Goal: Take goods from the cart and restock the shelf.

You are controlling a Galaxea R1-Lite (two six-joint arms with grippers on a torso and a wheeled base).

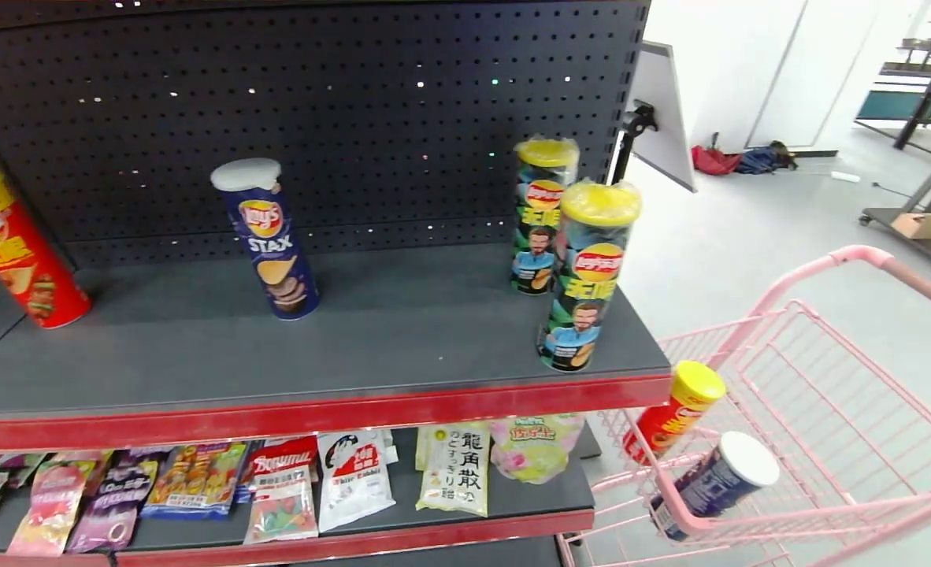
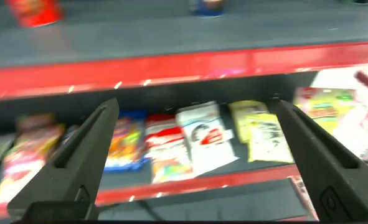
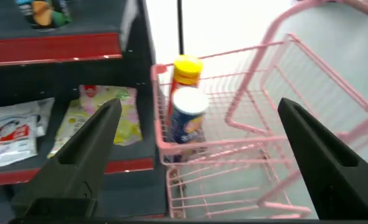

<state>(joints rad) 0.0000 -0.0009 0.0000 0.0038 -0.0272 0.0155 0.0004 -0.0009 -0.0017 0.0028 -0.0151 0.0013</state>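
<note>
Left gripper (image 2: 197, 109) wide open at snack packets (image 2: 199, 134), right gripper (image 3: 199, 106) spread apart facing pink cart (image 3: 233, 144), red chip can (image 3: 185, 71), navy chip can (image 3: 187, 118) inside.

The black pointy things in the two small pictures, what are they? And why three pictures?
They are a robot's two hands. A camera sits on each wrist, so you see the left hand and the right hand up close; both are open and empty. The big picture comes from a camera on the robot's head. It shows a shelf with four chip cans standing on it, snack bags below, and a pink cart holding a red can and a blue can.
</note>
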